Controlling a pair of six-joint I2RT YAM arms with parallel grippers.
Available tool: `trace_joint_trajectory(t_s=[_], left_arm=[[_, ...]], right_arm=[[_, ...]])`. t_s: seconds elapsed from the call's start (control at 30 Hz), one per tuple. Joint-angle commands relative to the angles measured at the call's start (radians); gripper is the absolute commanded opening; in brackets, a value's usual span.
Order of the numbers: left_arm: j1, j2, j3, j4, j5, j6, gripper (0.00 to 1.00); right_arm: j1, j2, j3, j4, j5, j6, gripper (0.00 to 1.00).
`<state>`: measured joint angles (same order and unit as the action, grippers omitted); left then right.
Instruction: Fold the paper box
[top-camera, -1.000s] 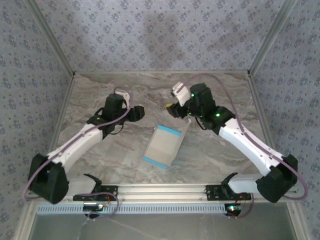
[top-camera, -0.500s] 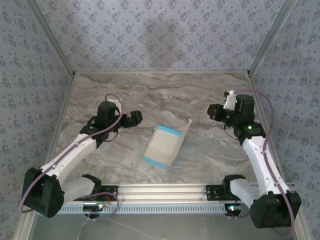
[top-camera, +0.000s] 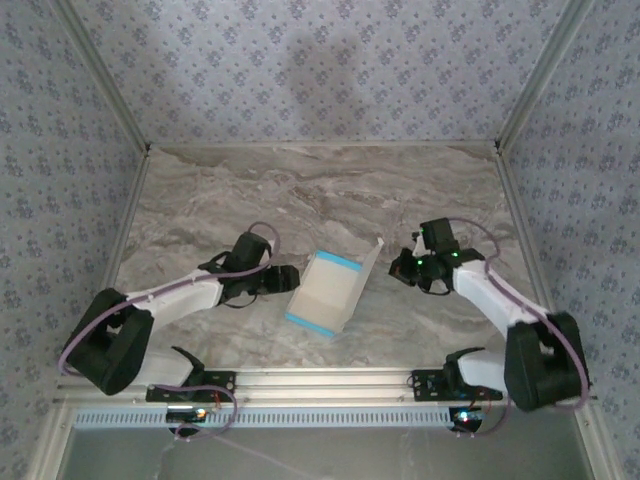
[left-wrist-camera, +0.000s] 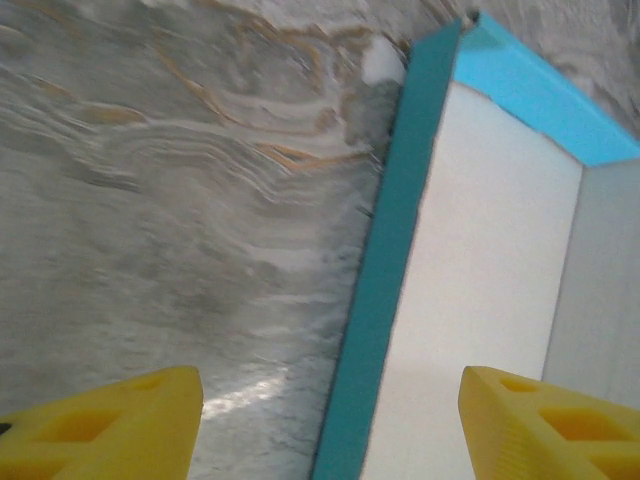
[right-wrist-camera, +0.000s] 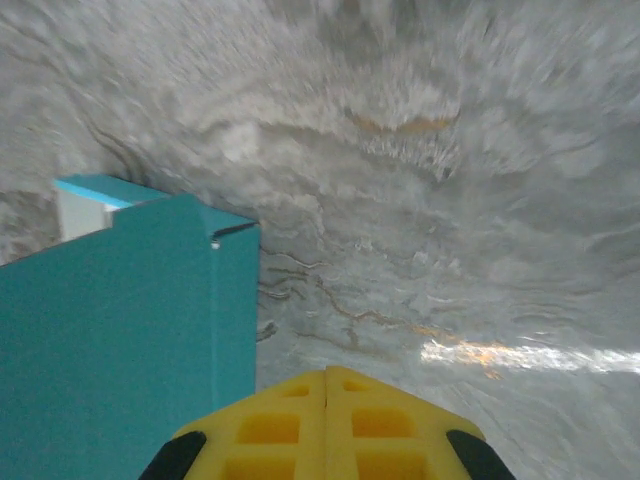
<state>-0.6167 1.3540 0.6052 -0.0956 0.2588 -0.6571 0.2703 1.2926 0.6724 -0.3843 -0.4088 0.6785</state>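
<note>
The paper box (top-camera: 328, 292) lies in the middle of the marble table, pale inside facing up, with blue strips at its far and near ends and its right flap (top-camera: 372, 256) standing up. My left gripper (top-camera: 291, 279) sits low at the box's left side. In the left wrist view it (left-wrist-camera: 330, 430) is open, and the box's blue left wall (left-wrist-camera: 390, 290) runs up between the yellow fingertips (left-wrist-camera: 110, 420) without touching them. My right gripper (top-camera: 400, 268) is shut and empty, just right of the raised flap. In the right wrist view its closed tips (right-wrist-camera: 326, 375) sit beside the flap's blue outer face (right-wrist-camera: 120, 330).
Patterned walls enclose the table (top-camera: 200, 190) at the back and both sides. An aluminium rail (top-camera: 320, 378) carrying the arm bases runs along the near edge. Bare marble lies behind the box and to its far left and right.
Both arms have swung down and inward to the box. The left gripper has come to its left wall. The right gripper has closed and dropped beside the raised right flap. The box has not moved.
</note>
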Motion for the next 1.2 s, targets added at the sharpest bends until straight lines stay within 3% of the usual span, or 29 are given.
trace_joint_trajectory(t_s=[0.0,0.3,0.57,0.67,0.77,0.97,1.17], left_arm=[[-0.023,0.02,0.022,0.035,0.055,-0.009,0.68],[-0.026,0.062,0.054,0.055,0.195,-0.045,0.66],[-0.049,0.161,0.116,0.157,0.316,-0.083,0.67],[-0.06,0.21,0.149,0.169,0.351,-0.087,0.68],[-0.061,0.234,0.167,0.176,0.366,-0.095,0.69],[-0.061,0.177,0.16,0.1,0.273,-0.066,0.73],[-0.05,0.115,0.136,0.071,0.186,-0.059,0.75]], right_arm=[[0.047,0.123,0.061,0.099,-0.082,0.059,0.0],[0.103,0.564,0.379,0.222,-0.31,0.102,0.0],[0.154,0.776,0.751,-0.009,-0.355,-0.04,0.02],[0.148,0.804,0.84,-0.144,-0.311,-0.144,0.08],[0.132,0.781,0.907,-0.299,-0.165,-0.232,0.19],[0.073,0.673,0.965,-0.448,0.039,-0.316,0.35],[0.041,0.527,0.978,-0.522,0.098,-0.339,0.46]])
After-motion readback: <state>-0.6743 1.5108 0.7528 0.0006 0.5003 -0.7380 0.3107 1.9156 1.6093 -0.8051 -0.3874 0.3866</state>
